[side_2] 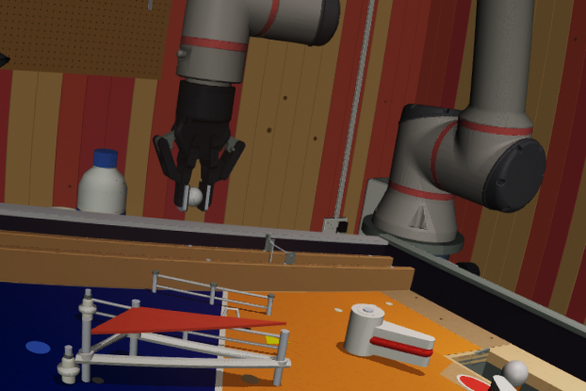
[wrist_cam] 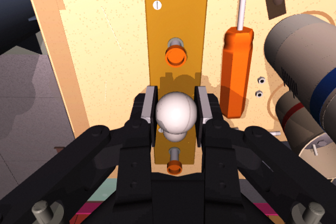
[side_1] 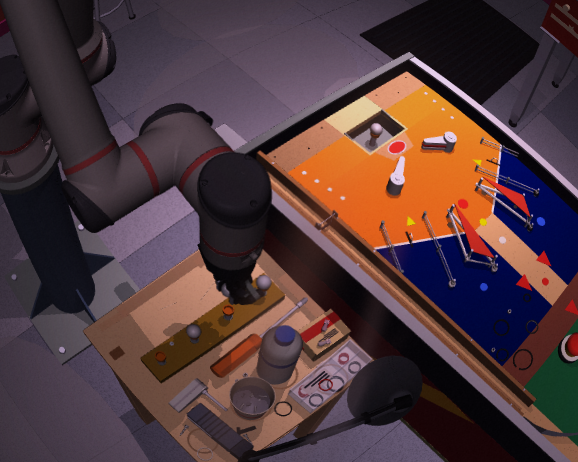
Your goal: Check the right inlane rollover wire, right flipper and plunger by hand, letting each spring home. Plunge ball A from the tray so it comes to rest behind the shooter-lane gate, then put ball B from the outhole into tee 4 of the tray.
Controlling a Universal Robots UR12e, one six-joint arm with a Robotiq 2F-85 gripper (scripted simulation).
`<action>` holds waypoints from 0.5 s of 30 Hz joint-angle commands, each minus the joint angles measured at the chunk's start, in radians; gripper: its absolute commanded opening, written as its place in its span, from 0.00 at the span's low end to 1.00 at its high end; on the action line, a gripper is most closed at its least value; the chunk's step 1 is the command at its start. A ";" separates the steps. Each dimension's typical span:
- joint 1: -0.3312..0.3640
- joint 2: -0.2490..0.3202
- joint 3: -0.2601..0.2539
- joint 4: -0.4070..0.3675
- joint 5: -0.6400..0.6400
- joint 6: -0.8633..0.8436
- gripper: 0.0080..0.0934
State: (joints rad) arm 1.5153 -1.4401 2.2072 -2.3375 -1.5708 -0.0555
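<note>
Ball A point(wrist_cam: 176, 112) point(side_2: 194, 196), a pale steel ball, is held between the fingers of my gripper point(wrist_cam: 176, 115) point(side_2: 193, 199), lifted above the brown tee tray point(side_1: 213, 325) on the side table. Another ball point(side_1: 264, 283) sits on the tray's end tee beside my gripper, and one more point(side_1: 194, 331) stands further along. Empty orange tees point(wrist_cam: 175, 55) point(side_1: 160, 356) show on the tray. Ball B point(side_1: 376, 130) rests in the square outhole of the playfield. The flippers point(side_1: 397, 177) point(side_1: 440, 141) lie on the orange field.
Behind the tray runs the cabinet's wooden side rail point(side_1: 341, 240), with the shooter-lane gate wire point(side_1: 327, 219). On the table lie an orange-handled screwdriver point(side_1: 238, 354), a white bottle point(side_1: 279, 352), a metal bowl point(side_1: 251, 397) and a parts box point(side_1: 331, 377). A black lamp point(side_1: 383, 383) stands at the table's corner.
</note>
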 commanded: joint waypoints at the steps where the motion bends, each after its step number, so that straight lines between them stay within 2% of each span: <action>1: 0.000 -0.002 -0.002 0.002 0.000 0.000 0.00; 15: 0.000 -0.023 -0.014 0.035 0.000 0.000 0.00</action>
State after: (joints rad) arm 1.5153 -1.4632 2.1942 -2.3015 -1.5708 -0.0555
